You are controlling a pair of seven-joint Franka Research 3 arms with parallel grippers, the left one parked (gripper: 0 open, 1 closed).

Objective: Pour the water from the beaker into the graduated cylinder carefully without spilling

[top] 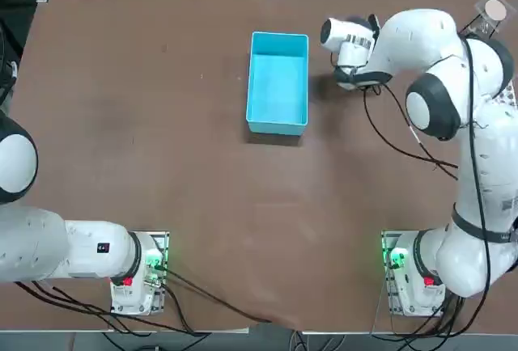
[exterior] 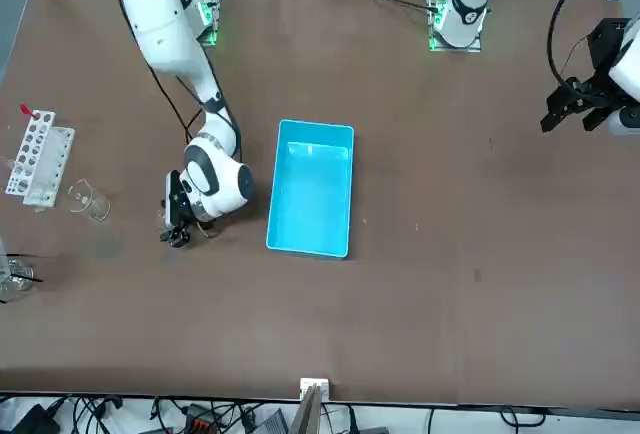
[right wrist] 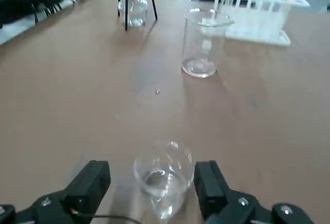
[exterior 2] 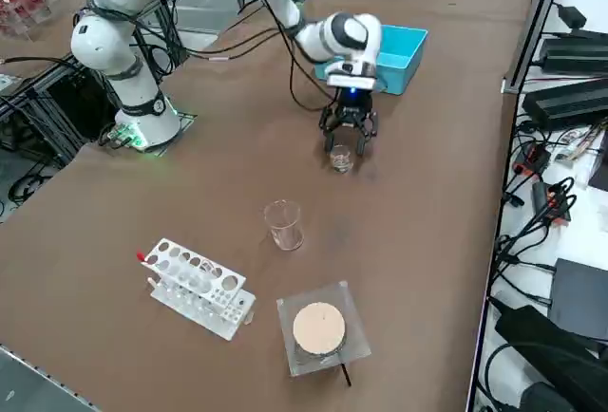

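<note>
Right gripper (right wrist: 152,182) is down low over the brown table (top: 162,124), jaws spread wide, and the beaker (right wrist: 163,176) stands upright between them, a gap showing on each side, so nothing is pinched. In the right side view the gripper (exterior 2: 350,139) hangs just above that tiny glass (exterior 2: 340,158), which sits on the table just beside the blue box (exterior 2: 399,56).

Count time: one small beaker between the jaws, one taller clear glass vessel, the graduated cylinder (exterior 2: 283,224), one white holed rack (exterior 2: 198,289), one blue box, and one stand with a round tan disc on top (exterior 2: 318,328).

The beaker is short, clear, with a wide round rim; whether there is water in it, I cannot tell. The taller glass (right wrist: 202,42) stands upright, apart from the beaker, wide-mouthed with a pouring lip. Taking the top view as a clock face, the gripper (top: 350,66) works at about two o'clock, right beside the blue box (top: 278,82).
</note>
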